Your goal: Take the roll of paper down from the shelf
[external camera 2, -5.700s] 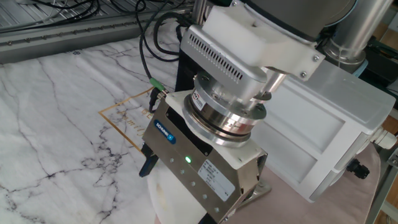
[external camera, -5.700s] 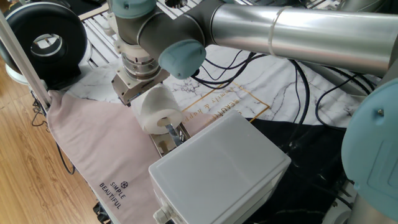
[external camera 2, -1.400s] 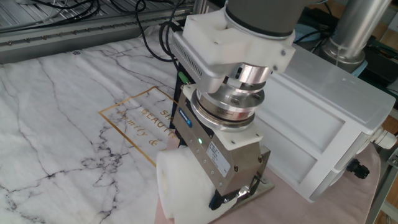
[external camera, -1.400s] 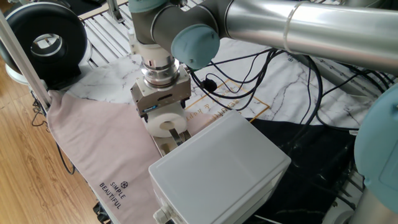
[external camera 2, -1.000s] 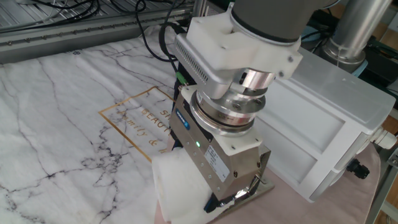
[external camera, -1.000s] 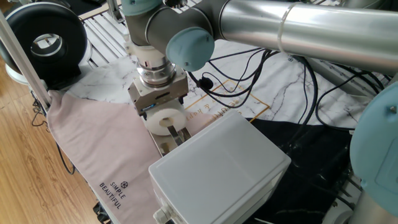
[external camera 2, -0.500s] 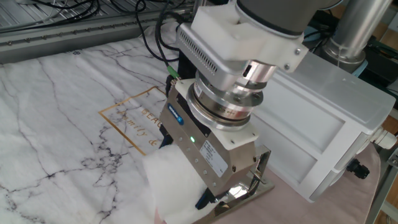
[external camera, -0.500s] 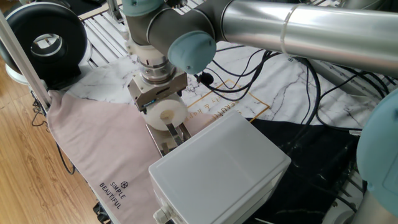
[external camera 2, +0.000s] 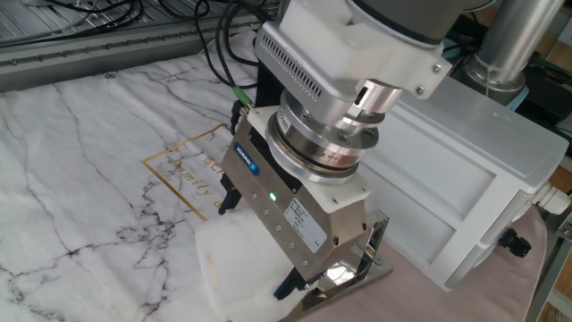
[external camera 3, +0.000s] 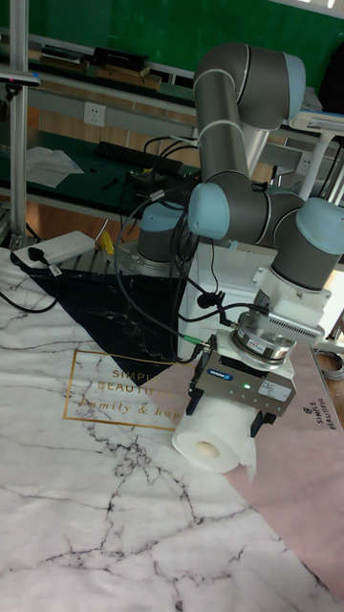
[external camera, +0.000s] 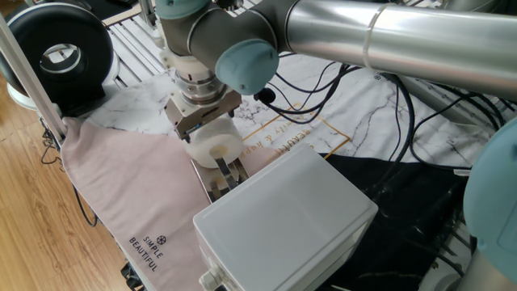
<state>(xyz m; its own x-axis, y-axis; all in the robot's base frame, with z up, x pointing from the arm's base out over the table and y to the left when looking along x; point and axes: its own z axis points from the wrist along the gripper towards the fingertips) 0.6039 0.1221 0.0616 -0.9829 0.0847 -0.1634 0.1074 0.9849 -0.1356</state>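
The roll of paper is a white cylinder lying on its side, its hollow core end showing in the tall fixed view. My gripper is shut on the roll, one finger on each side. The roll hangs low over the marble and pink cloth; whether it touches them I cannot tell. The shelf, a shiny chrome plate, lies partly under the roll, against the grey box. In one fixed view the shelf shows below the roll. My gripper stands upright over the roll.
A large pale grey plastic box stands right behind the shelf. A pink cloth and a black cloth cover parts of the marble table. A black round fan and cables lie further back.
The gripper has pulled the roll a little sideways, away from the grey box. The chrome plate, partly covered before, now shows more.
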